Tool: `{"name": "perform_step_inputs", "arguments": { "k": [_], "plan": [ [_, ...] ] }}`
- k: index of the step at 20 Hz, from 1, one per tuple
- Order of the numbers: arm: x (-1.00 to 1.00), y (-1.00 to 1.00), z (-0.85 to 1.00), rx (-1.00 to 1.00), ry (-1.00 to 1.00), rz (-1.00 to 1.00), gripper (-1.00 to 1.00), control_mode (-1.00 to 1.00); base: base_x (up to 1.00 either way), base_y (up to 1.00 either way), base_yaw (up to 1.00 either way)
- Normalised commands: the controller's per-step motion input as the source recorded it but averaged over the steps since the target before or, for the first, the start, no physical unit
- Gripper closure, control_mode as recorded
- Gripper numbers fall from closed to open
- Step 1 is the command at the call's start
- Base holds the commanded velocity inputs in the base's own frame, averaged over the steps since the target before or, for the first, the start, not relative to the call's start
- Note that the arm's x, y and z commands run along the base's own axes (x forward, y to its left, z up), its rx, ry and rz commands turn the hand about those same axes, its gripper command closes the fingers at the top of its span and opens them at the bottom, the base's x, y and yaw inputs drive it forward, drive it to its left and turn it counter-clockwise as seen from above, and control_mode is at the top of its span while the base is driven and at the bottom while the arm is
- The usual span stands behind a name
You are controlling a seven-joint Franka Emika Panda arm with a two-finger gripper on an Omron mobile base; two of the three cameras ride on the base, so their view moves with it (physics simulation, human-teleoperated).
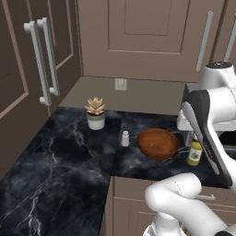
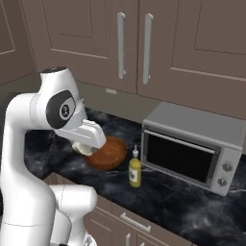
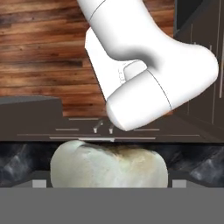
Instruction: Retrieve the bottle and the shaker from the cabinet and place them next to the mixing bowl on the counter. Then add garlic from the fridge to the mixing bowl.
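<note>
Wooden mixing bowl (image 1: 157, 143) sits on the counter (image 1: 60, 152) between shaker (image 1: 125, 138) and bottle (image 1: 194, 152); my wide-spread fingers bracket the garlic (image 3: 109, 164), which I should release low over it.

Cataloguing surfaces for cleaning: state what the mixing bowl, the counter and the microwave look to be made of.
The mixing bowl: apparently wood, brown with a soft sheen and faint grain. The counter: looks like polished black marble or an imitation, given its white veins. The microwave: probably brushed grey metal with a dark glass-like door, though in this rendering painted plastic cannot be ruled out.
</note>
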Motion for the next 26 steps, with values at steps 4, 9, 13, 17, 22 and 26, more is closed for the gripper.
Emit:
{"name": "perform_step_inputs", "arguments": {
  "k": [4,9,13,17,22,26],
  "plan": [
    [0.17,0.13,-0.01,0.00,0.00,0.03,1.00,-1.00,0.12,0.08,0.04],
    [0.38,0.05,-0.46,0.00,-0.02,0.00,1.00,-1.00,0.00,0.00,0.00],
    [0.76,0.28,-0.59,0.00,0.00,-0.04,1.00,-1.00,0.00,0.00,0.00],
    [1.00,0.40,-0.69,0.01,0.00,-0.09,1.00,-1.00,0.00,0.00,0.00],
    [1.00,0.14,-0.50,0.04,0.00,-0.08,1.00,-1.00,0.00,0.00,0.00],
    [0.94,0.00,-0.23,0.12,0.01,-0.01,1.00,-1.00,0.00,0.00,0.00]
  ]
}}
